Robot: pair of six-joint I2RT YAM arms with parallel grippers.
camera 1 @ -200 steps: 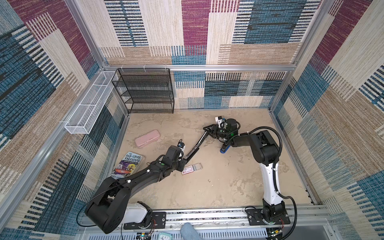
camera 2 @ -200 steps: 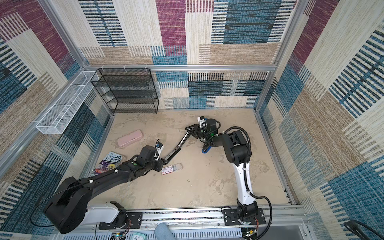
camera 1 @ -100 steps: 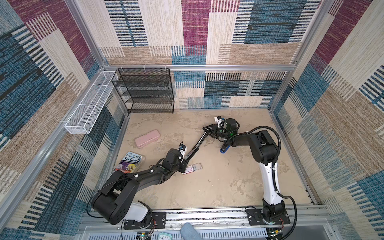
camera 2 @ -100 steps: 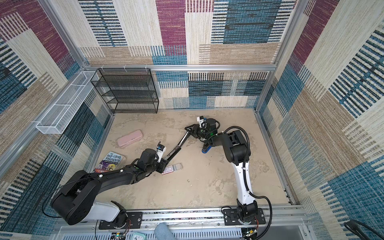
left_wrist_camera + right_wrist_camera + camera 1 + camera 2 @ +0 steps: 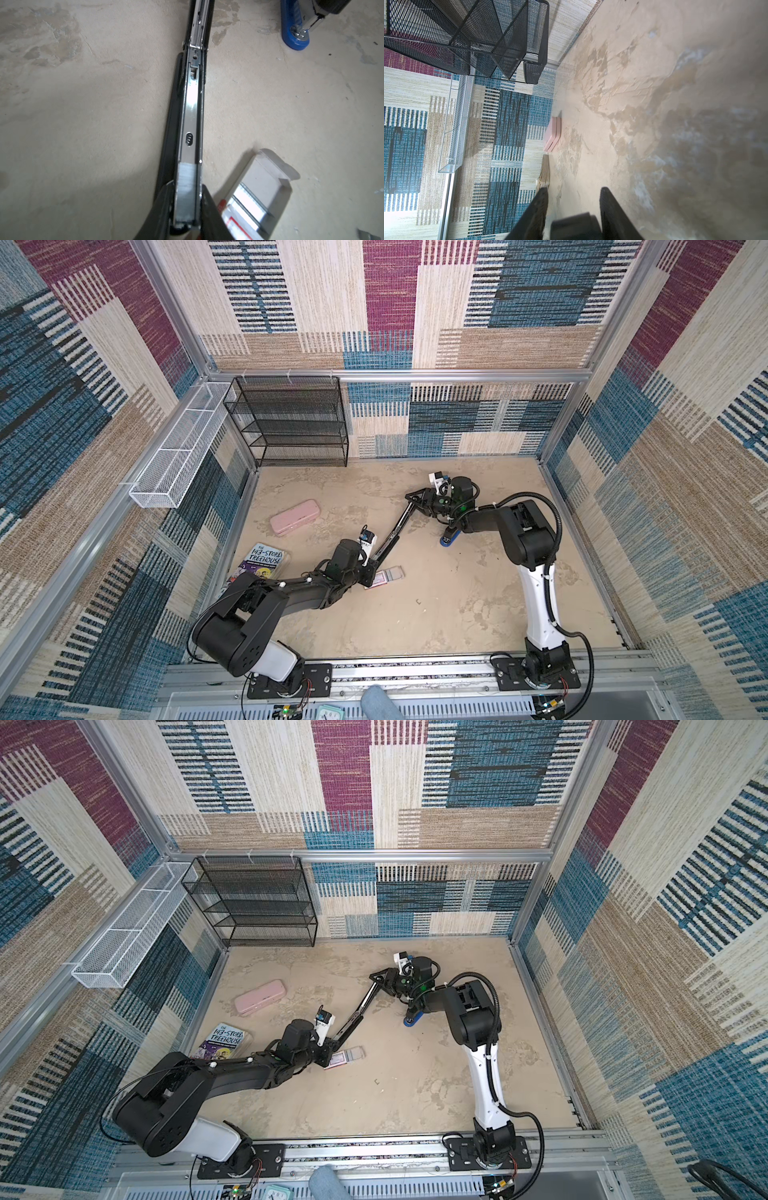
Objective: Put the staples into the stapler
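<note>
Staple strip (image 5: 187,187) lengthwise in stapler (image 5: 190,116) magazine, left fingers (image 5: 163,207) pinching rails around it; right fingers (image 5: 610,207) grip far lid end

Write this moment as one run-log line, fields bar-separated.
stapler: opened flat | staple strip: in channel | left gripper: astride front end | right gripper: holds far end | staple box: open

Legible print on one item only. Book (image 5: 266,568) (image 5: 226,1044), flat on floor at 8 o'clock, near wall: cover title in dark capitals on pale band reads "THE 143-STORE", last letter unclear, then "TREEHOUSE" beneath. Readable in both top views. Staple box (image 5: 234,225), 6 o'clock of centre: red-and-white label, print illegible.
</note>
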